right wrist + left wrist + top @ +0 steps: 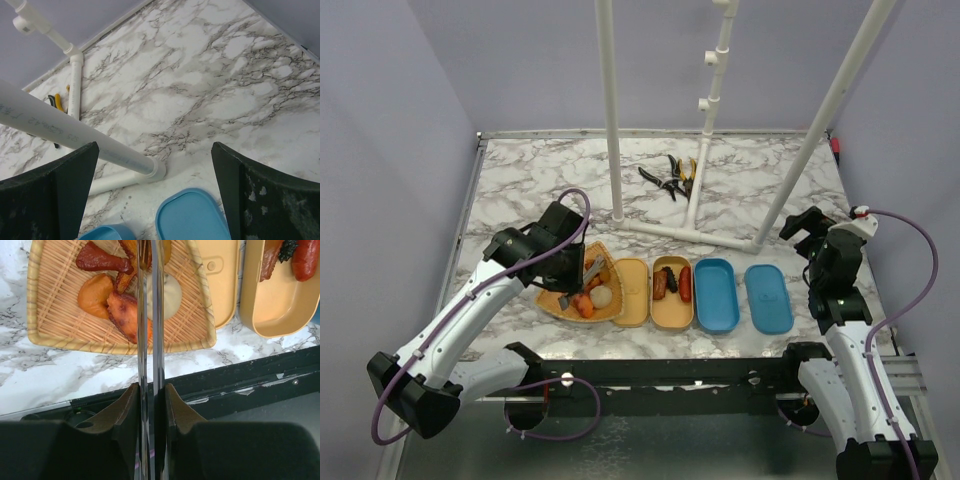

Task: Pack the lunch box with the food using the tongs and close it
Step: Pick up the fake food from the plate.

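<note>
1. Clamping the tongs in the nearly closed left gripper, pointing their tips at the food in the woven basket
2. Showing two sausages lying inside the open beige lunch box beside that basket
3. Hanging the right gripper wide open, empty, over the marble table near the blue lid

Your left tool pinches the tongs nearly closed, their arms running up over the food in the woven basket on the worktop.
</note>
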`<state>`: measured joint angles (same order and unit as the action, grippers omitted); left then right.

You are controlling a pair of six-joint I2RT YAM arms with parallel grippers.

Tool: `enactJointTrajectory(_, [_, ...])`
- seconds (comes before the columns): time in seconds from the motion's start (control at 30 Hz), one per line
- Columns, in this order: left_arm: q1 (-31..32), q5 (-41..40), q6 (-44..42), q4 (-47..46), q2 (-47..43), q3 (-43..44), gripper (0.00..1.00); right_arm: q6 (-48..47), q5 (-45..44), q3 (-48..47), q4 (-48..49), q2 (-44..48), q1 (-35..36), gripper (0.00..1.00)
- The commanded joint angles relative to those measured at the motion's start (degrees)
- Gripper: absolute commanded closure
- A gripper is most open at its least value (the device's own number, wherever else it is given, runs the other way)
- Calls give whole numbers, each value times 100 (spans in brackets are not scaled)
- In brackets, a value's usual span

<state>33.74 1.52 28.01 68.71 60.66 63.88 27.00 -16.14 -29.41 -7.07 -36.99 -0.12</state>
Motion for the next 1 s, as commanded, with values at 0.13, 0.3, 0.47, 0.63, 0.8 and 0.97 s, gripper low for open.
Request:
enactJointTrajectory(0.13, [-21, 16, -212, -343, -120, 225, 90, -99, -324, -15, -114, 132, -14, 0])
enactJointTrajectory(0.3, [-23, 70, -230, -272, -181, 497, 91, -7, -247, -73, -156, 7, -14, 0])
enactJointTrajectory(0.47, [-21, 190, -382, -60, -145, 901, 92, -8, -298, -94, -225, 46, -14, 0])
enactJointTrajectory(0.63, [-18, 324, -528, 63, -150, 1320, 92, -15, -352, -134, -268, 52, -14, 0])
enactJointTrajectory(0.8, [-27, 532, -562, 29, -196, 1500, 92, 34, -331, -118, -286, 52, -14, 0])
enactJointTrajectory(0.97, [-4, 954, -679, -95, -197, 1594, 92, 20, -279, -162, -304, -10, -14, 0])
